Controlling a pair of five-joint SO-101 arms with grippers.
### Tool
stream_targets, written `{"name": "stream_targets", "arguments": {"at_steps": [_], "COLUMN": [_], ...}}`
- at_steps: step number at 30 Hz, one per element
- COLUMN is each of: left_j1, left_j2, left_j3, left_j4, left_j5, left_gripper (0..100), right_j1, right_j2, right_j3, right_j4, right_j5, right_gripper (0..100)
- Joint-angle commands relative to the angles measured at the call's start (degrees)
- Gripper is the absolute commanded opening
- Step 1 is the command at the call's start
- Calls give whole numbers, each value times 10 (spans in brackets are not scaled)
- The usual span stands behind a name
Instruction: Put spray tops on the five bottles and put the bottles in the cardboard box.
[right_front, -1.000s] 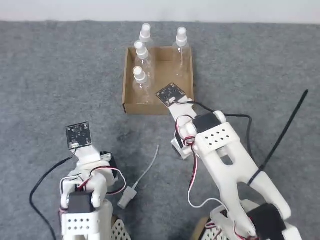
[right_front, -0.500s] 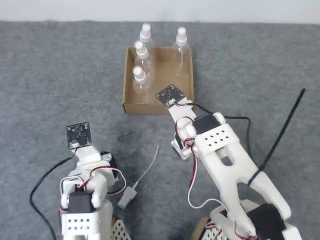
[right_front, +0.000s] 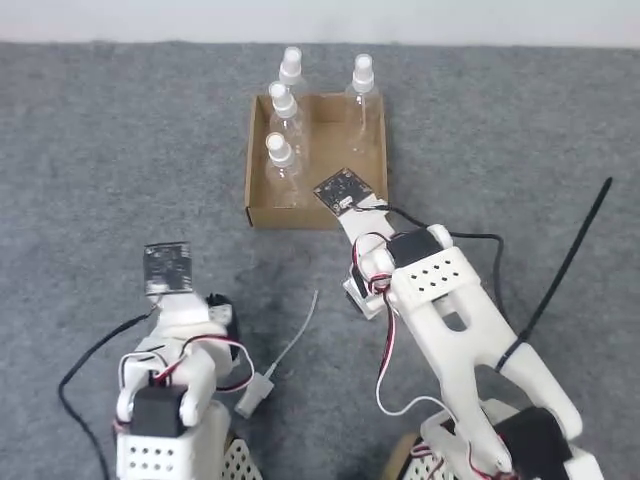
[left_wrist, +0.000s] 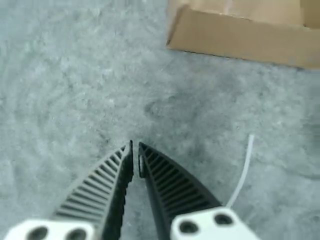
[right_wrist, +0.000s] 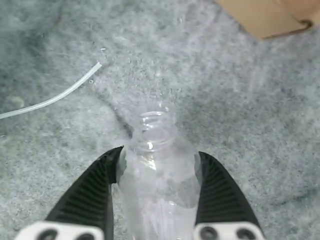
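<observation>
Grips a clear bottle (right_wrist: 157, 170) tight in the right tool (right_wrist: 160, 152), with the neck open and bare, poking out past the tips. Shows the left tool (left_wrist: 135, 146) clenched on nothing, low over the grey bench (right_front: 100, 150). Finds the loose spray top (right_front: 255, 392) on the bench beside the left tool, with its thin tube (left_wrist: 242, 172) stretched toward the right tool. Puts the cardboard box (right_front: 262, 212) just ahead of the right tool, with four white-topped bottles (right_front: 278, 150) standing in it.
</observation>
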Motion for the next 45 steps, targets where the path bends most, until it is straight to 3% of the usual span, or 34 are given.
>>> {"name": "stream_targets", "arguments": {"at_steps": [1,3,15,30,36,45], "left_j1": [25,30,31,51,58,160], "left_j2": [-13,-13,7,305,370,444], "left_j3": [-32,-36,-86,-161,-201,-214], "left_j4": [-5,-2,11,-41,-25,-33], "left_j5": [-255,-316,-299,-310,-310,-311], "left_gripper": [13,13,69,210,199,157], "right_j1": [14,26,44,44,44,44], "right_j2": [-36,-36,-29,-29,-29,-29], "right_j3": [-7,-8,-7,-7,-7,-6], "right_j4": [-11,-18,-36,-36,-36,-43], "right_j5": [-6,-6,-6,-6,-6,-6], "right_gripper": [40,40,40,40,40,40]}}
